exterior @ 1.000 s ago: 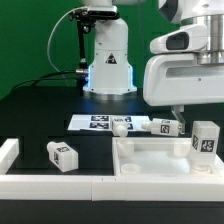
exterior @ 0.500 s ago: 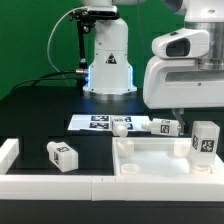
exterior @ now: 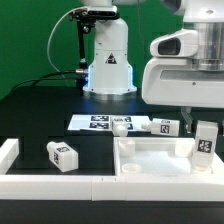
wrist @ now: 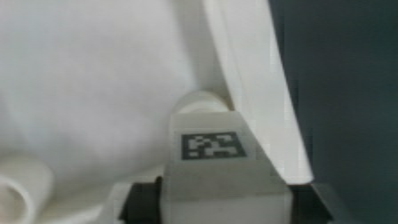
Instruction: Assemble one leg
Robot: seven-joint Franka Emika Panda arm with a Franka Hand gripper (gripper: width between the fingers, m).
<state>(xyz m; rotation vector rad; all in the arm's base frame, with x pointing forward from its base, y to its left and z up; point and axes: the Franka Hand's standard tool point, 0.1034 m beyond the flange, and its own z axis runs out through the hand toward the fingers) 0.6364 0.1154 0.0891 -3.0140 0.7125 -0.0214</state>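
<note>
In the exterior view the panel (exterior: 150, 165), wide and flat, of smooth matt white plastic with raised rims that make it a shallow tray, lies on the black table (exterior: 40, 110). Four legs can be counted, each a short white square-section post with black-and-white square tags on its faces. The held leg (exterior: 205, 140) stands upright over the panel's corner on the exterior view's right, under the gripper (exterior: 201, 118) and the arm's bulky white wrist housing. Whether its lower end touches the panel cannot be told. Two lying legs (exterior: 122, 126) (exterior: 168, 126) rest on their sides just behind the panel's far rim, beside the thin flat marker board (exterior: 92, 122). The fourth leg (exterior: 62, 155) lies on its side off the panel, near it on the exterior view's left. A low white wall (exterior: 50, 186) runs along the table's near edge in front of the panel. In the wrist view the held leg (wrist: 217, 150) shows one tagged face and sits clamped between the claw's two dark fingers (wrist: 150, 197), which press against its opposite sides. The claw is thus closed to the leg's width and grips only that leg. Behind it lie the panel's pale floor (wrist: 89, 80), one raised rim running alongside the leg, and a rounded boss (wrist: 25, 188) inside the tray.
</note>
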